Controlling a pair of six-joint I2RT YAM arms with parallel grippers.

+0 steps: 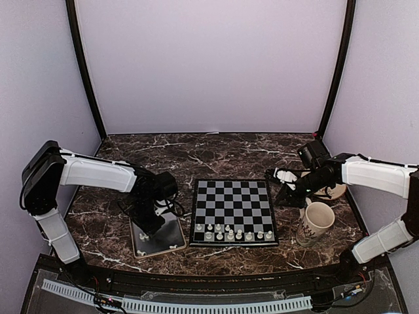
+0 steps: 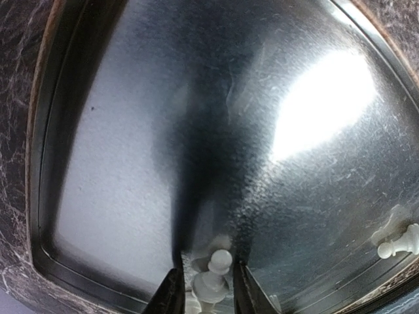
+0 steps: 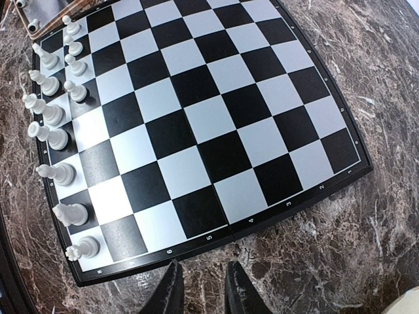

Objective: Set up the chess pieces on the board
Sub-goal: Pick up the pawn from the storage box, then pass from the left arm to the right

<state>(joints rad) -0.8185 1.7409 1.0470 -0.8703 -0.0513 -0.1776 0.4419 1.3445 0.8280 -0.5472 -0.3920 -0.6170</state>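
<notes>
The board [image 1: 234, 196] lies mid-table, and several whitish chess pieces [image 1: 232, 232] stand along its near two rows. The right wrist view shows those pieces [image 3: 55, 134] lined up on the board's [image 3: 196, 118] left side. My left gripper [image 1: 149, 226] is down on the silver tray [image 1: 171, 241]. Its jaws [image 2: 208, 288] stand narrowly open on either side of a pawn [image 2: 219, 265] lying on its side, with slim gaps beside it. A second piece [image 2: 399, 243] lies at the tray's [image 2: 118, 163] right rim. My right gripper [image 3: 201, 288] hovers over marble beside the board's right edge, slightly open and empty.
A cream mug [image 1: 315, 222] stands right of the board, just below my right gripper [image 1: 283, 196]. A pale dish [image 1: 337, 191] lies behind it. Dark posts and pale walls close in the marble table.
</notes>
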